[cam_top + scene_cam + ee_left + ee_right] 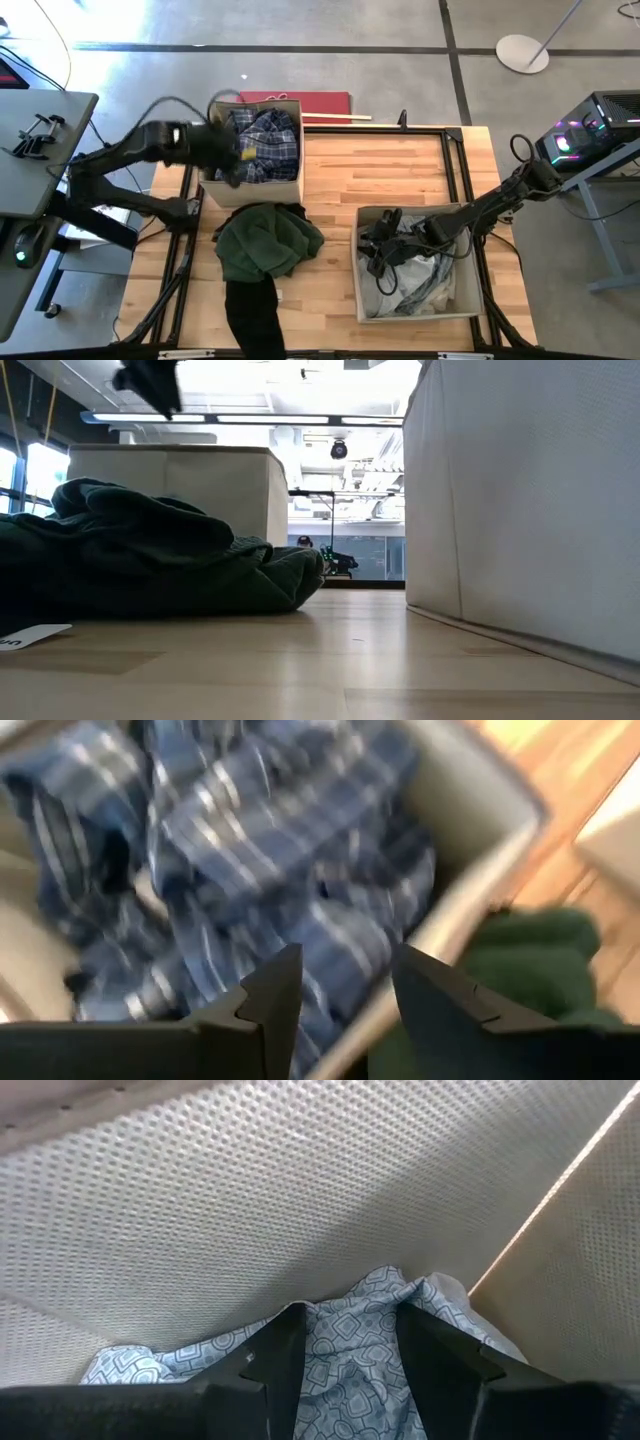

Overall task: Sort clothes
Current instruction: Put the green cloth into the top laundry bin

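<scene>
We see the blue-and-white plaid shirt lying crumpled in soft folds inside the beige square fabric box at the table's far left, filling most of it. The left gripper hangs over that box's near-left rim with its two dark, wedge-shaped fingers spread and nothing between them; its outline is smeared in the overhead view.

Just outside the box, touching its near wall, the dark green garment sits in a thick, fleecy-looking heap on the wood, and a black garment runs from under it in a long strip to the table's near edge. A small white tag lies flat on the boards beside the green heap.

The second beige box stands at the near right, its walls stiff with a fine dimpled weave. White and pale grey clothes lie bunched inside. The right gripper is down in this box close to a wall, its fingers set apart over a pale cloth printed with small blue diamonds; we cannot tell whether they pinch it.

Between the two boxes the butcher-block table is bare, smooth planking.
</scene>
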Robot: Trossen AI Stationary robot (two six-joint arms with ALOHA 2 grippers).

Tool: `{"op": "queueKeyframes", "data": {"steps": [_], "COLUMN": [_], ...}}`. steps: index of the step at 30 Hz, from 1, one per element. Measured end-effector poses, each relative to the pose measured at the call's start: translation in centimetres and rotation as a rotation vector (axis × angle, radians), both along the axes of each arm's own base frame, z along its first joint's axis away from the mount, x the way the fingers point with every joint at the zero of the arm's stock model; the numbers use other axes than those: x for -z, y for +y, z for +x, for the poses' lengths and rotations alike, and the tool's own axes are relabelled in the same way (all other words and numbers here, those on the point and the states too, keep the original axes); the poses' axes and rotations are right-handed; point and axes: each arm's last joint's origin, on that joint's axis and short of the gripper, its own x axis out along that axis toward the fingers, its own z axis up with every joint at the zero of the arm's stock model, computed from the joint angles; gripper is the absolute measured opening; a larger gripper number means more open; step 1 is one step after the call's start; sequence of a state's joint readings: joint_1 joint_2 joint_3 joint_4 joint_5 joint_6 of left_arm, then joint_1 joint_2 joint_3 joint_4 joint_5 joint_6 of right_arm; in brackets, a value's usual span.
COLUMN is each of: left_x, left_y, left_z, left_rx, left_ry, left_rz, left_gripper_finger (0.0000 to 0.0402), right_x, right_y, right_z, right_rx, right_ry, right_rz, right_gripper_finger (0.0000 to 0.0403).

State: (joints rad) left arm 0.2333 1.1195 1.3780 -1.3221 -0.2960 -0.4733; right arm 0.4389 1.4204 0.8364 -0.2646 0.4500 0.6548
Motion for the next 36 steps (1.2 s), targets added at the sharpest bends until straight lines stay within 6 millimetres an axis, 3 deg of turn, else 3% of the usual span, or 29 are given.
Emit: {"op": "queueKeyframes", "data": {"steps": [4, 9, 13, 18, 24, 29, 36], "left_x": [1.5, 4.2, 6.9, 11.3, 16.7, 19.2, 23.5], "left_y": [-3.5, -9.2, -13.8, -17.1, -17.1, -16.0, -14.9], "left_z": [0.2, 1.0, 2.1, 3.6, 5.5, 6.8, 7.2], "left_rx": [0.047, 0.318, 0.527, 0.536, 0.339, 0.336, 0.312], "left_ry": [0.017, -0.029, -0.179, -0.394, -0.473, -0.357, -0.072], "left_rz": [-0.012, -0.059, -0.052, -0.068, -0.019, 0.087, 0.031], "left_gripper_finger": [0.0135, 0.0127, 0.0127, 0.0127, 0.0142, 0.0188, 0.0259], "right_x": [0.0, 0.0, 0.0, 0.0, 0.0, 0.0, -0.1], "right_y": [0.0, 0.0, 0.0, 0.0, 0.0, 0.0, 0.0], "right_z": [0.0, 0.0, 0.0, 0.0, 0.0, 0.0, 0.0], "right_rx": [0.002, 0.012, 0.017, 0.033, 0.035, 0.035, 0.035], "right_ry": [0.0, -0.002, -0.003, -0.009, -0.012, -0.013, -0.016], "right_rz": [0.002, 0.015, 0.021, 0.029, 0.027, 0.027, 0.019], "right_gripper_finger": [0.0151, 0.0151, 0.0151, 0.0151, 0.0151, 0.0151, 0.0151]}}
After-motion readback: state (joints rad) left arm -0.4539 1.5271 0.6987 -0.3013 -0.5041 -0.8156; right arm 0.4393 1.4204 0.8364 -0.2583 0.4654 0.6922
